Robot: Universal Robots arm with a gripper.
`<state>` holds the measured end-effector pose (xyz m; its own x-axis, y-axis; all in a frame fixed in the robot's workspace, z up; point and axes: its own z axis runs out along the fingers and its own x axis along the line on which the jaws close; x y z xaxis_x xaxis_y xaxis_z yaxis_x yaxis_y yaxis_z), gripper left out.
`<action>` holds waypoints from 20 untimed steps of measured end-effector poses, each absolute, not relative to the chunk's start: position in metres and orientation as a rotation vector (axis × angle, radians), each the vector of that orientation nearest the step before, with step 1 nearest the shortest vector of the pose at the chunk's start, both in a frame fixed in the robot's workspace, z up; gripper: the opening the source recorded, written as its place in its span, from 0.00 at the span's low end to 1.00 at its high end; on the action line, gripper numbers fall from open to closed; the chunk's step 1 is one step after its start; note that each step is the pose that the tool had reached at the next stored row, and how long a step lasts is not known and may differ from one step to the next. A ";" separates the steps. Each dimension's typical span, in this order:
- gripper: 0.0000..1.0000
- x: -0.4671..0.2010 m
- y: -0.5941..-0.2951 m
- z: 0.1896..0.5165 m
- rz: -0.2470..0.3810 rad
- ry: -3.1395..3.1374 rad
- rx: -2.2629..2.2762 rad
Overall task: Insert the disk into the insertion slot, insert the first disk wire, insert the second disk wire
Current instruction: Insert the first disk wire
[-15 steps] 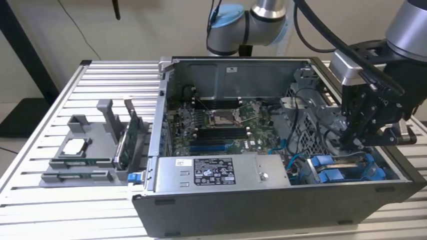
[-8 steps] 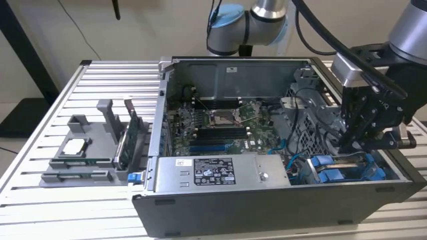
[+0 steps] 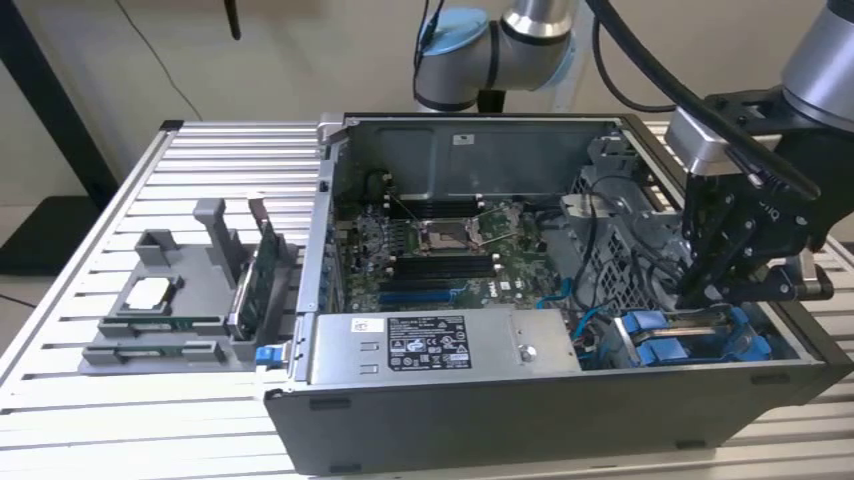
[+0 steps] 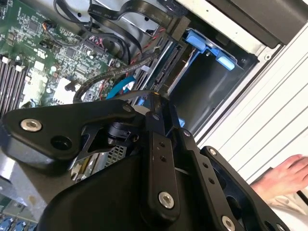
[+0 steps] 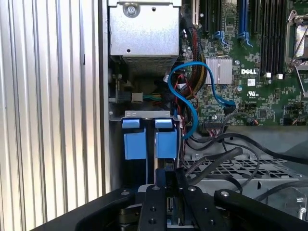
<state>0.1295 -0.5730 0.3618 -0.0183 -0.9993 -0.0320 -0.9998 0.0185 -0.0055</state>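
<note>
Case: an open computer case stands on the slatted table, toward the table's edge at the exterior view's right.
Insertion slot: the grey metal bay sits in the case's near corner at the exterior view's right, just beside the power supply.
Blue fittings: two blue tabs stand side by side in the mouth of the slot.
Gripper: the gripper is lowered into the case directly over the insertion slot. In the first wrist view its tip is just beside the blue tabs.
Gripper state: it is nearly closed, most likely clamped on something.
Connector strip: a dark strip with a row of contacts stands inside the bay near the blue tabs — what it belongs to I cannot tell.
Blue cable: it curls from the motherboard down toward the slot.
Black cables: flat black leads run along the bay's edge.
Hand: a person's hand lies over the table slats, just outside the case wall.
Fixture: a grey parts holder sits near the table's edge at the exterior view's left, well apart from the gripper.
</note>
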 end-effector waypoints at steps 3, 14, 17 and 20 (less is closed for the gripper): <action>0.19 0.130 -0.573 0.361 0.031 2.223 -2.183; 0.19 0.134 -0.578 0.359 0.046 2.232 -2.188; 0.19 0.135 -0.579 0.358 0.053 2.236 -2.191; 0.19 0.137 -0.580 0.357 0.063 2.241 -2.194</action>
